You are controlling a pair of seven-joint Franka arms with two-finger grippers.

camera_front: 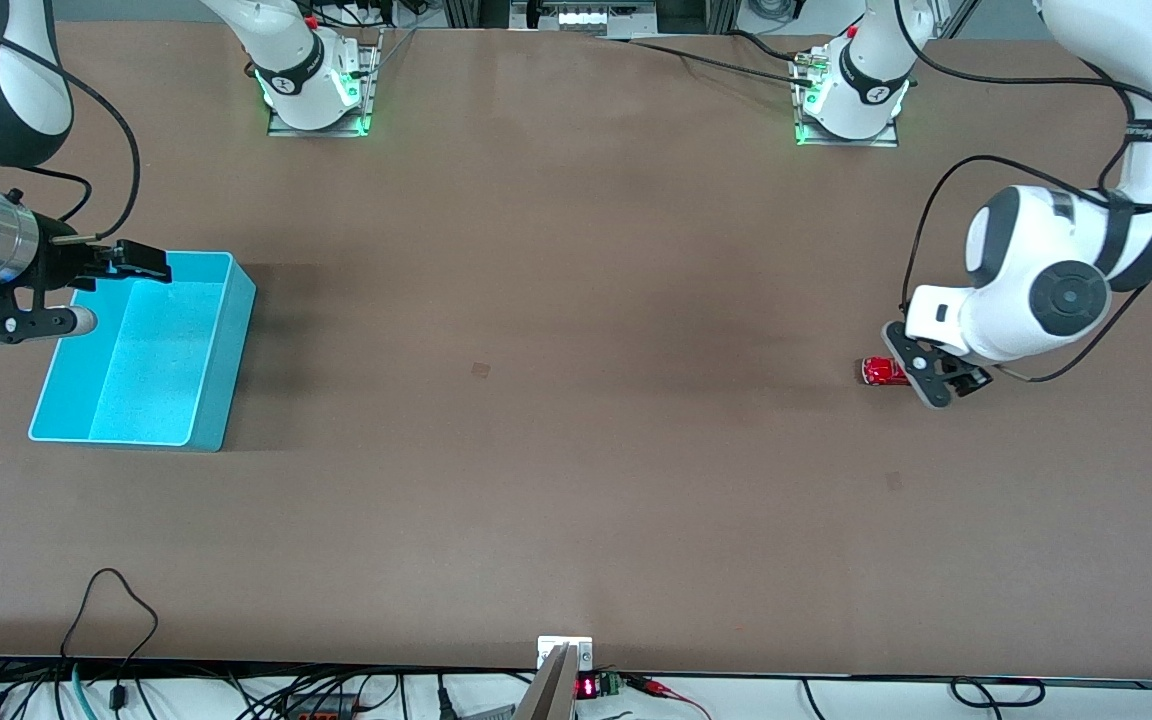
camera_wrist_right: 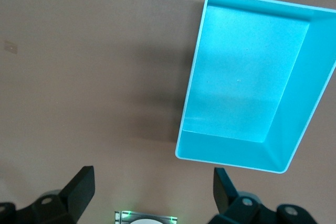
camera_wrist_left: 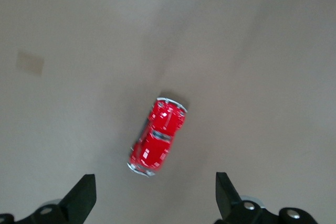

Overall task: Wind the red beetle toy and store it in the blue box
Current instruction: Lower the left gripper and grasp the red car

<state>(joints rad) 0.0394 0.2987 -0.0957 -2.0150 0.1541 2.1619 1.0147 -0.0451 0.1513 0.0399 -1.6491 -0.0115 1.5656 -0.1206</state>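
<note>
The red beetle toy (camera_front: 880, 372) rests on the brown table toward the left arm's end. In the left wrist view the toy (camera_wrist_left: 157, 136) lies just ahead of the gap between the fingers. My left gripper (camera_front: 941, 384) hangs well above the table, short of the toy, open and empty (camera_wrist_left: 155, 196). The blue box (camera_front: 151, 350) sits empty at the right arm's end. My right gripper (camera_front: 136, 262) hovers over the box's rim on the side toward the robot bases. It is open and holds nothing (camera_wrist_right: 152, 192); the box (camera_wrist_right: 304, 93) lies ahead of it.
Both arm bases (camera_front: 316, 95) (camera_front: 851, 100) stand along the table's edge farthest from the front camera. A small tape mark (camera_front: 481, 370) lies mid-table. Cables and a small device (camera_front: 564, 655) line the nearest edge.
</note>
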